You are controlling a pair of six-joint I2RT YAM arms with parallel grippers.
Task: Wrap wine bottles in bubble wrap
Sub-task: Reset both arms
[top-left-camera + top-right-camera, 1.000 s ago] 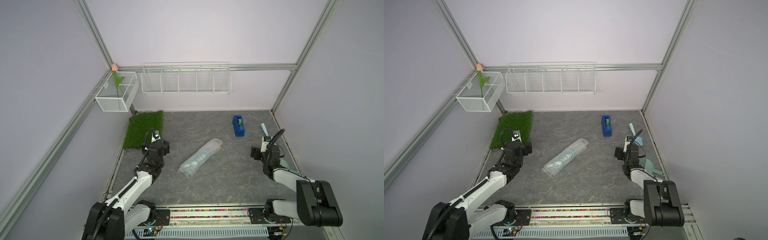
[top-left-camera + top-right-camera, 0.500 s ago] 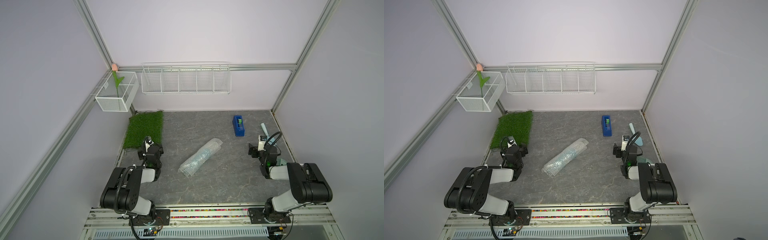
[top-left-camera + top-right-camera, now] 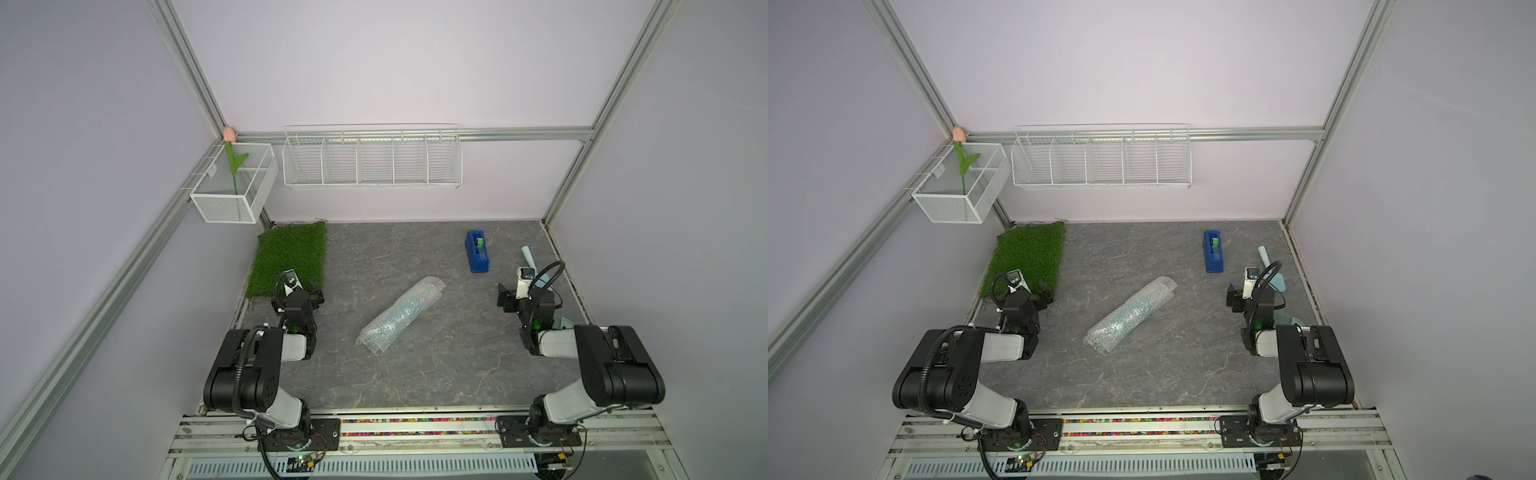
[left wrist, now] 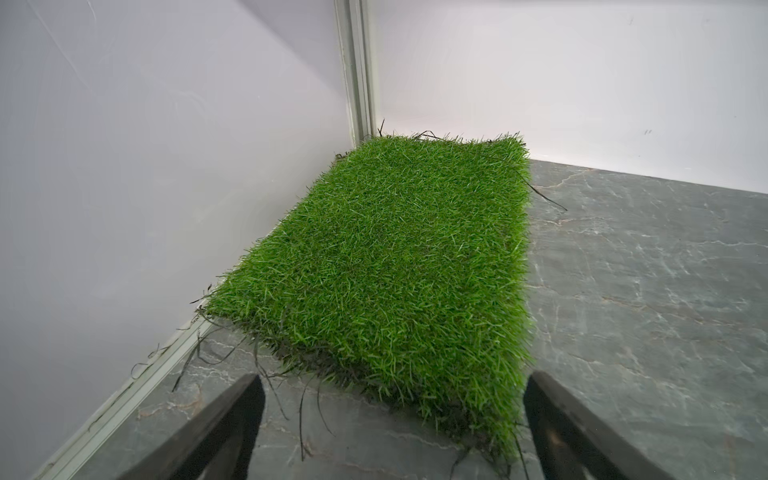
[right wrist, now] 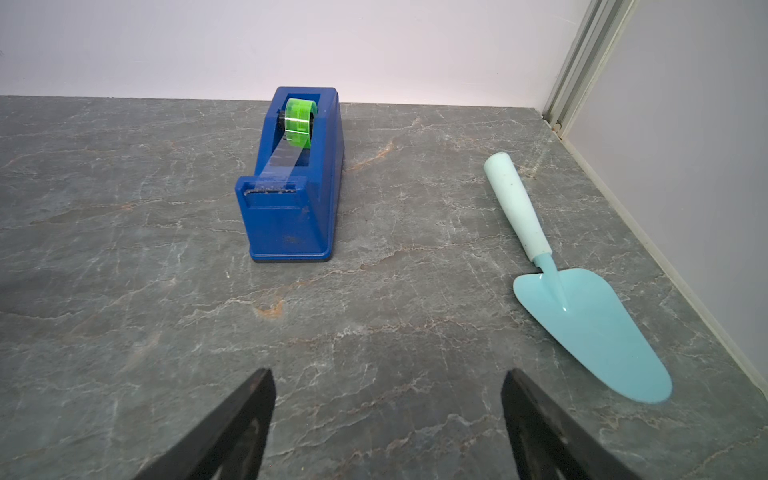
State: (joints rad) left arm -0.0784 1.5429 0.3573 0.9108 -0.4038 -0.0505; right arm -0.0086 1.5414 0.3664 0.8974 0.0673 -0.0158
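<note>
Bubble wrap (image 3: pixel 401 314): rolled up mid-table, bottle probably inside, can't see it.
Left gripper (image 4: pixel 390 386): wide open, empty.
Right gripper (image 5: pixel 388 378): open, empty too.
Tip: I'd park clear, not nudge it.

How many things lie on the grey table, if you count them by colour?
Green: 1, grass mat
Dark blue: 1, tape dispenser
Light blue: 1, trowel
Clear: 1, rolled bubble wrap
Pale green: 1, mostly hidden thing
Total: 5
</note>
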